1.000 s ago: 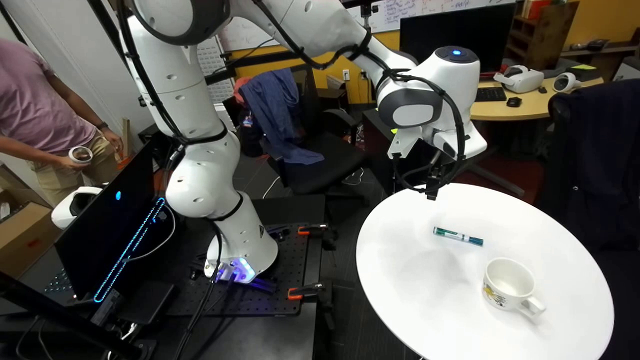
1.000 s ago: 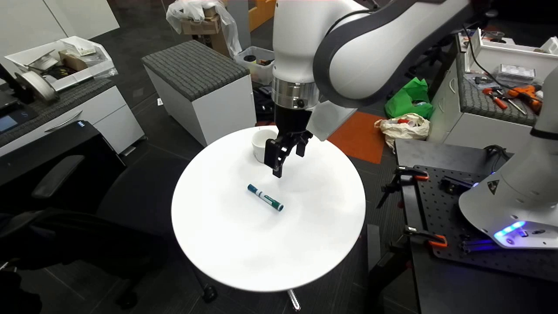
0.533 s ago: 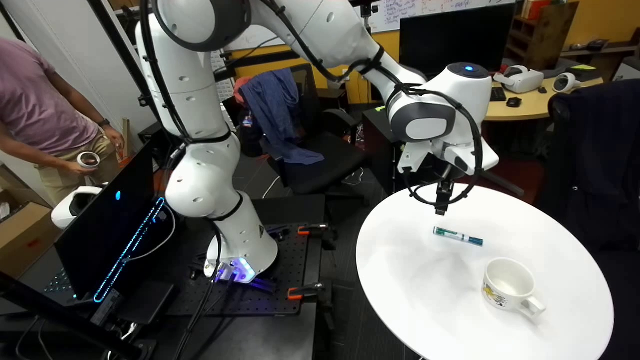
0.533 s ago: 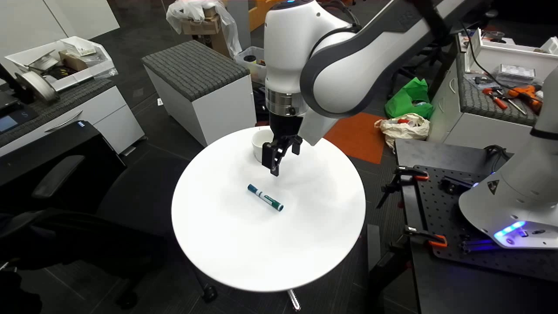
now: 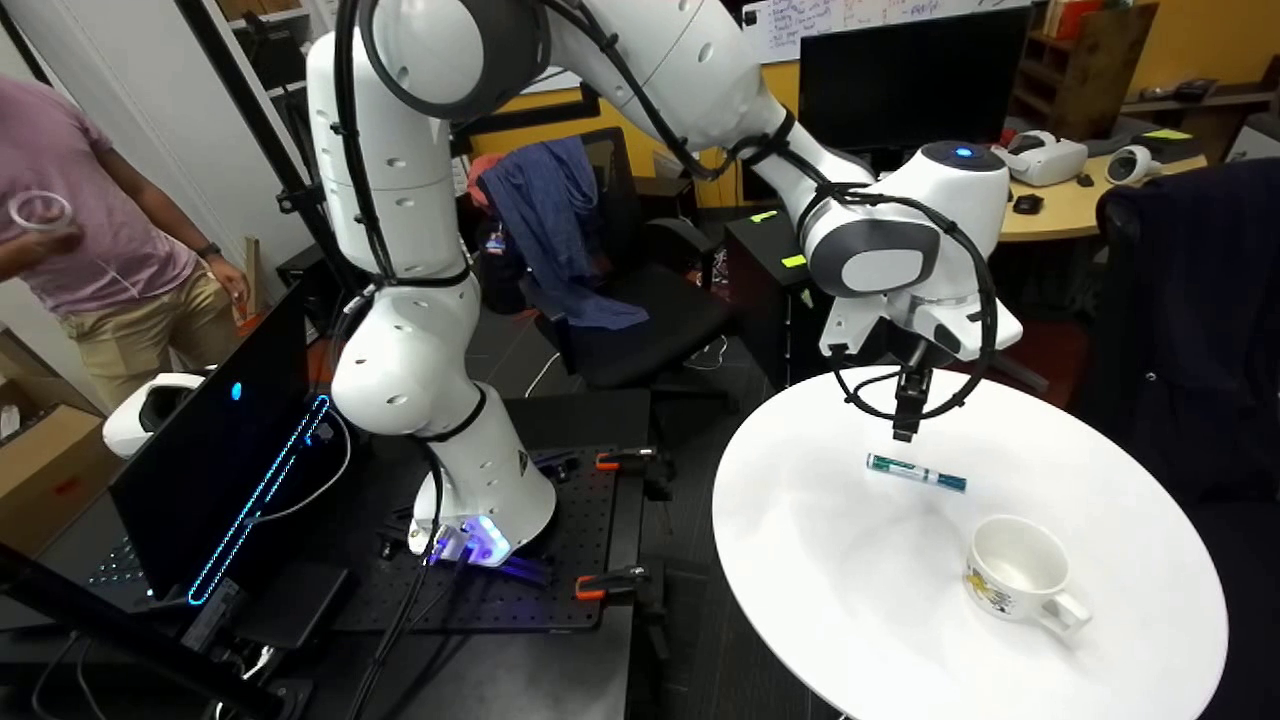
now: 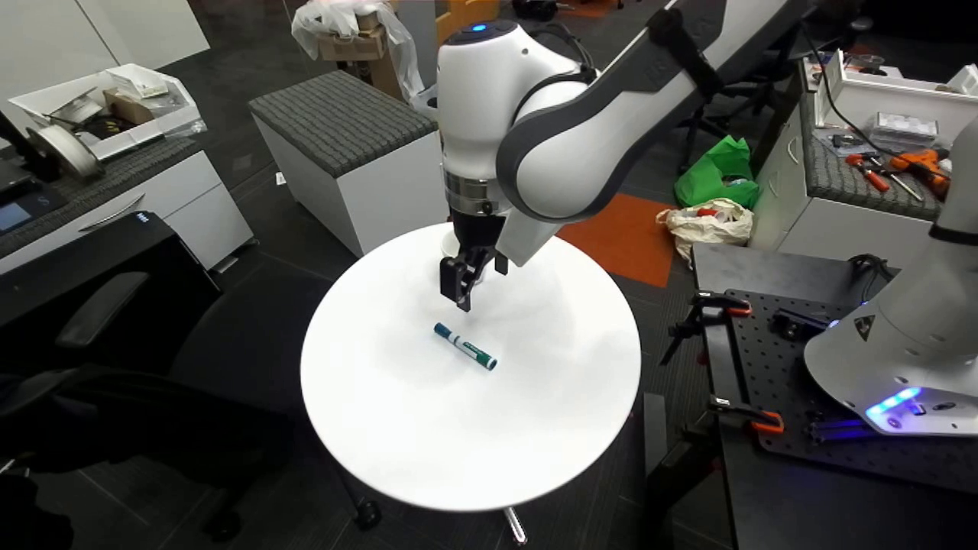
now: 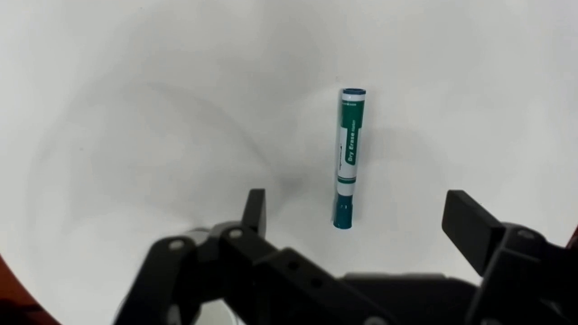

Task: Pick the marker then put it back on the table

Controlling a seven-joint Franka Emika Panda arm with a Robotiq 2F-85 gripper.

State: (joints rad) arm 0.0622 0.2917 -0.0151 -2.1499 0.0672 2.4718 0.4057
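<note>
The marker [image 5: 916,473] lies flat on the round white table [image 5: 800,570]; it has a whitish and green body with dark teal ends. Both exterior views show it, here also on the table [image 6: 458,451] as the marker [image 6: 465,347]. In the wrist view the marker [image 7: 350,153] stands upright in the picture, its plain teal end between the spread fingers. My gripper [image 7: 354,198] is open and empty, with a wide gap on each side of the marker. In an exterior view the gripper [image 6: 481,287] hangs above the table, short of the marker and not touching it.
A white mug [image 5: 1015,570] with a printed picture stands on the table near the marker. My gripper partly hides the mug [image 6: 451,244] in an exterior view. A dark chair [image 6: 229,344] stands beside the table. A person [image 5: 110,220] stands behind the robot's base.
My gripper has come lower and moved across the table toward the marker, its fingers staying apart. Marker and mug have not moved. The person's hand with a white ring-shaped device has risen.
</note>
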